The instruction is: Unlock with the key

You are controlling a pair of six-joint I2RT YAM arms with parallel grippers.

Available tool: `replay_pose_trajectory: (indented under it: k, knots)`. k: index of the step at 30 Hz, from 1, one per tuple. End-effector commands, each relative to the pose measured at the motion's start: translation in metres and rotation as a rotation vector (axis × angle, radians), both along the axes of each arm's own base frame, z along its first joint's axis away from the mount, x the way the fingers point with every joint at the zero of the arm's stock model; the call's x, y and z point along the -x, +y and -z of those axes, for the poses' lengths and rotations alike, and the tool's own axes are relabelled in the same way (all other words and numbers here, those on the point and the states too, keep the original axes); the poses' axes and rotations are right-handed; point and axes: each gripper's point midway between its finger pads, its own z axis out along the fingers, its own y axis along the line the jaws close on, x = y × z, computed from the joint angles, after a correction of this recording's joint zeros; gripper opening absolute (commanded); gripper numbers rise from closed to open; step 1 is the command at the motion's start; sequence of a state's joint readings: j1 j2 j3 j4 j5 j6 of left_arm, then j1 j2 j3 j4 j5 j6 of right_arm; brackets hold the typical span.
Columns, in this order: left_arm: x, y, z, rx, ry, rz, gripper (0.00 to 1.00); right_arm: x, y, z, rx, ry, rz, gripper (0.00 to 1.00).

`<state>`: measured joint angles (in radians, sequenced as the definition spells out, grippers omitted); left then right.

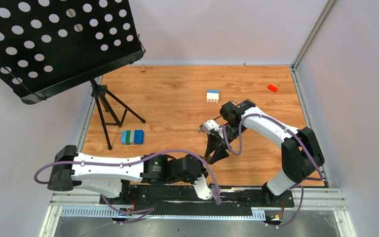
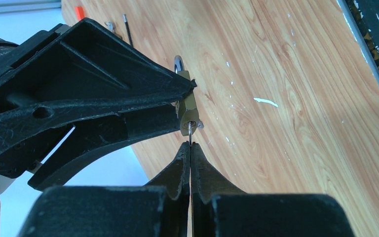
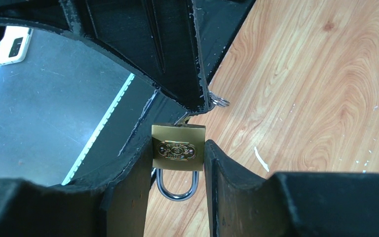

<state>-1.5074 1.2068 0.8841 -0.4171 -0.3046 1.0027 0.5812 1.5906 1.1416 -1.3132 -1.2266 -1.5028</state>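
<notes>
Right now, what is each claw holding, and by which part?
Right claw: the small brass padlock, gripped by its body's two side edges. Left claw: the thin grey metal key, pinched by its rear end, blade tip at the padlock's base.

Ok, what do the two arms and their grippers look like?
The left arm and right arm have white shells, black joints and a purple cable looping along each. The left gripper and right gripper have matte black wedge-shaped fingers, scuffed at the edges.

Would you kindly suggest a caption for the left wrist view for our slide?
Left pincer holds the key at the base of the brass padlock gripped by the right pincer.
</notes>
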Motion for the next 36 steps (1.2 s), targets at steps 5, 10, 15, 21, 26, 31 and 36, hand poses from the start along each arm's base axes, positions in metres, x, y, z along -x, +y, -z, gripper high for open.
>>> replay_pose_trajectory:
  k: [5, 10, 15, 21, 26, 31, 36]
  knots:
    - [0.009, -0.022, -0.014, 0.065, 0.047, 0.015, 0.0, -0.011, 0.014, -0.019, -0.08, -0.034, 0.042, 0.0]
    - [0.009, -0.024, -0.013, 0.066, 0.051, 0.011, 0.0, -0.015, 0.016, -0.018, -0.067, -0.037, 0.062, 0.0]
    - [0.008, -0.025, -0.011, 0.067, 0.054, 0.001, 0.0, -0.02, 0.017, -0.017, -0.057, -0.048, 0.084, 0.0]
    - [0.007, -0.028, -0.008, 0.08, 0.062, -0.016, 0.0, -0.025, 0.017, -0.019, -0.056, -0.053, 0.112, 0.0]
    - [0.003, -0.027, -0.008, 0.11, 0.042, -0.033, 0.0, -0.024, 0.014, -0.025, -0.09, -0.04, 0.11, 0.0]
    - [0.0, -0.025, -0.01, 0.13, 0.018, -0.037, 0.0, -0.019, 0.011, -0.03, -0.138, -0.03, 0.081, 0.0]
    - [-0.002, -0.02, -0.012, 0.145, 0.001, -0.034, 0.0, -0.018, 0.01, -0.029, -0.143, -0.037, 0.074, 0.0]
